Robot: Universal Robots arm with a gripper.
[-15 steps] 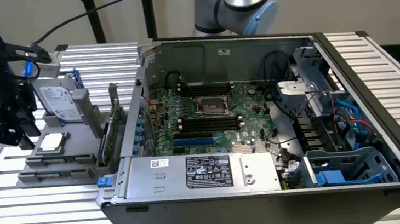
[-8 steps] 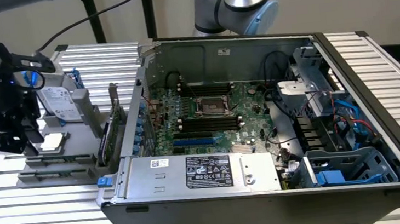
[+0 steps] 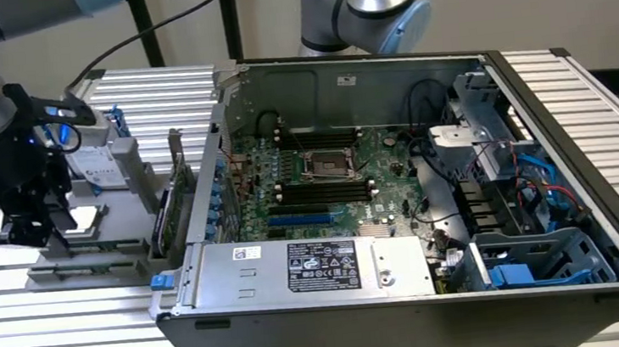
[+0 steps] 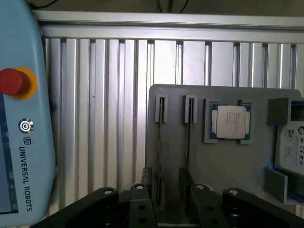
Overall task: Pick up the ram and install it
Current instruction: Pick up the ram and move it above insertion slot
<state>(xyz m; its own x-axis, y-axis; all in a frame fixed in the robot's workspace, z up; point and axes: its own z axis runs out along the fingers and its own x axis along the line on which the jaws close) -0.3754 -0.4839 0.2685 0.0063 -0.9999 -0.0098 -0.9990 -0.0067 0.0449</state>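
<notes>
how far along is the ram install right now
Done: nothing visible yet; the motherboard's black slots look empty. In hand: the gripper is open and low over the grey tray, close to the ram, which stands on edge in its holder. It holds nothing. Left: the ram is not gripped, lifted or seated in a slot.

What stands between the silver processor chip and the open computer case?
An upright green card on the grey tray, seen in the exterior view.
</notes>
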